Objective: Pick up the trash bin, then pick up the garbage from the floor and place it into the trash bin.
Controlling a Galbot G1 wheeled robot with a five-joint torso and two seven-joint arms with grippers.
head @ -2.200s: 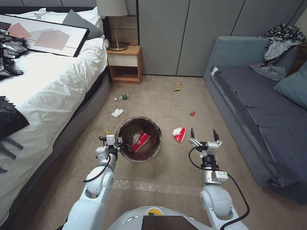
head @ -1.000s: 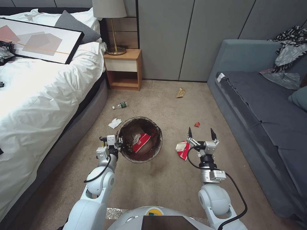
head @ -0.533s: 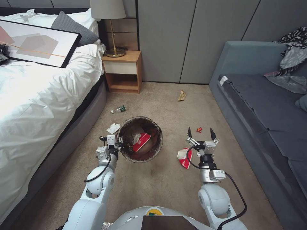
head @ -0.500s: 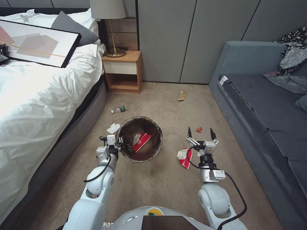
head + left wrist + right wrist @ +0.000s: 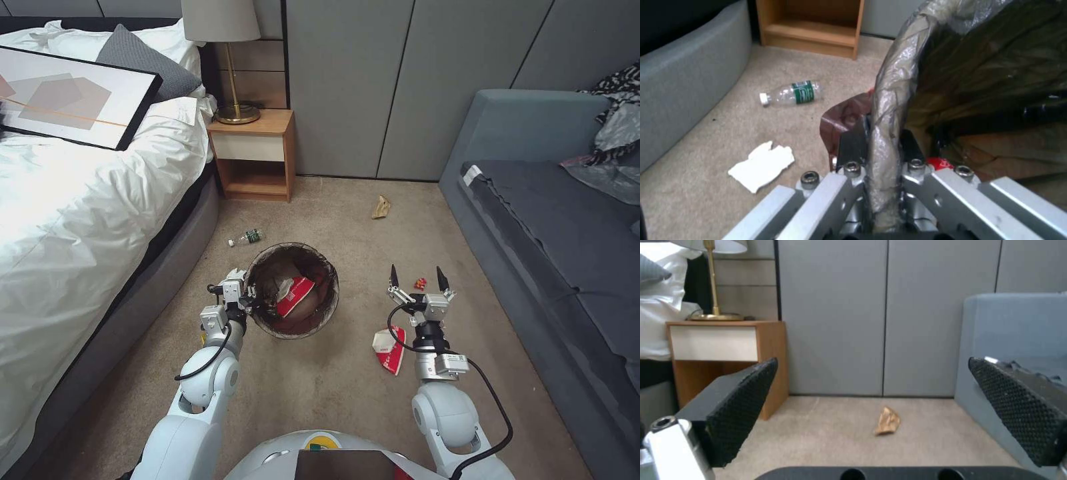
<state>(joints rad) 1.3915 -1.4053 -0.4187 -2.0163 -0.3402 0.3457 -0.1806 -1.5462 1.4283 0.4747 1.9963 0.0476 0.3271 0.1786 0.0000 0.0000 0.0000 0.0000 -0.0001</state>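
Note:
The trash bin (image 5: 331, 293) hangs above the carpet, its brown liner showing at the rim (image 5: 893, 83). My left gripper (image 5: 250, 300) is shut on that rim (image 5: 882, 146). A red-and-white carton (image 5: 293, 297) lies inside. My right gripper (image 5: 414, 277) is open and empty (image 5: 872, 361), right of the bin. Garbage on the floor: a red-and-white carton (image 5: 390, 349) beside my right forearm, a small red scrap (image 5: 420, 283) seen between the right fingertips, a tan paper bag (image 5: 381, 207) (image 5: 888, 421) farther ahead, a clear bottle (image 5: 245, 237) (image 5: 791, 94) and a white tissue (image 5: 761, 165) by the bed.
The white bed (image 5: 80, 200) with a framed picture (image 5: 67, 100) runs along the left. A wooden nightstand (image 5: 253, 153) with a lamp stands at the far wall. The grey sofa (image 5: 547, 227) lines the right. Open carpet lies between them.
The whole view has shifted as the camera moved forward; floor litter now sits lower in view, the carton beside my right forearm. Both grippers keep their pose and state.

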